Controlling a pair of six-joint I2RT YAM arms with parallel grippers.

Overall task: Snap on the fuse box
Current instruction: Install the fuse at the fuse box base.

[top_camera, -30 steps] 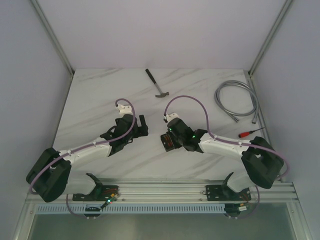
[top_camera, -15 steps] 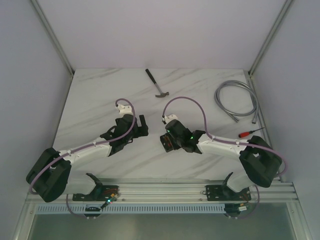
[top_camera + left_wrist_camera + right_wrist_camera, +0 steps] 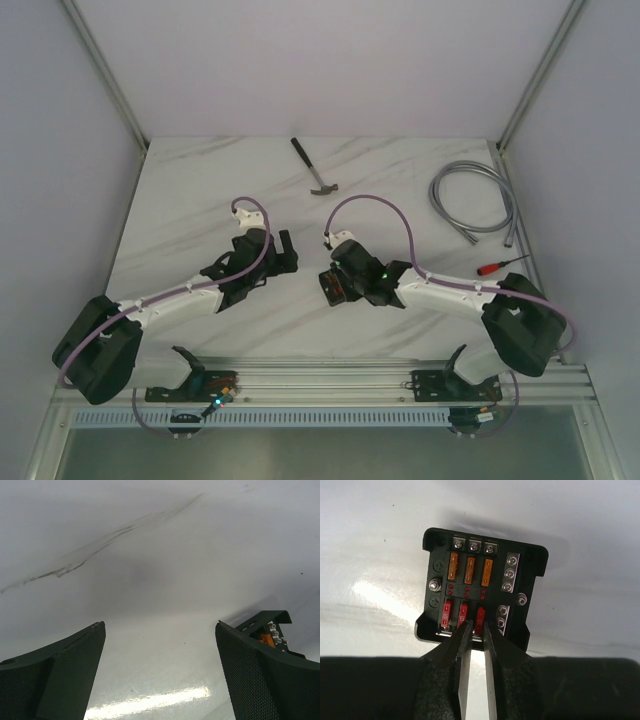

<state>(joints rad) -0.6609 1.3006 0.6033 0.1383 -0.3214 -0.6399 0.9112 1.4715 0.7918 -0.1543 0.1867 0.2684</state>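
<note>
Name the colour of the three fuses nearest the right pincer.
Red fuses in the fuse box; clearest in the right wrist view.

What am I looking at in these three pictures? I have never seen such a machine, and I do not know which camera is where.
Two robot arms are bolted to a marble-look table. The wide picture comes from a camera above and behind them; the other two come from a camera on each wrist. On the table lie a hammer, a coiled metal hose, a red-handled screwdriver and a black fuse box. The left gripper is wide open and empty. The right gripper, barely open, is at the fuse box's edge near a red fuse and seems to hold nothing.
</note>
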